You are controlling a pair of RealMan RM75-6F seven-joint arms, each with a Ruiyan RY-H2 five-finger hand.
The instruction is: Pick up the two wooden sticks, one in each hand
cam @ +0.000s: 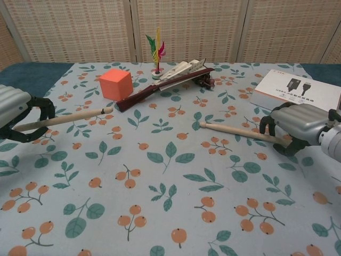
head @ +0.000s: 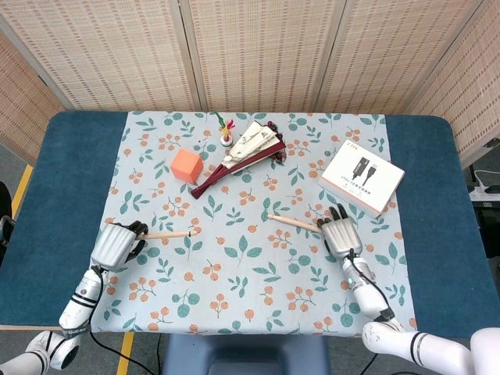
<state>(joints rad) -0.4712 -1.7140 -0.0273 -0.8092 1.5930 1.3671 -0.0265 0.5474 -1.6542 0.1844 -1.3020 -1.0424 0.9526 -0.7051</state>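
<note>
My left hand (head: 117, 244) (cam: 15, 111) grips the thick end of one wooden stick (head: 169, 233) (cam: 72, 117); the stick juts out to the right with its tip raised off the cloth. The other wooden stick (head: 291, 222) (cam: 234, 131) lies flat on the leaf-patterned cloth at centre right. My right hand (head: 340, 233) (cam: 296, 124) covers that stick's right end. Its fingers arch over the stick and the thumb sits on the near side, with a gap still showing. The end under the hand is hidden.
An orange cube (head: 186, 166) (cam: 115, 84) stands behind the held stick. A dark red fan-like bundle (head: 238, 156) (cam: 165, 81) and a feather toy (head: 226, 131) lie at the back centre. A white box (head: 361, 175) (cam: 295, 90) sits just behind my right hand.
</note>
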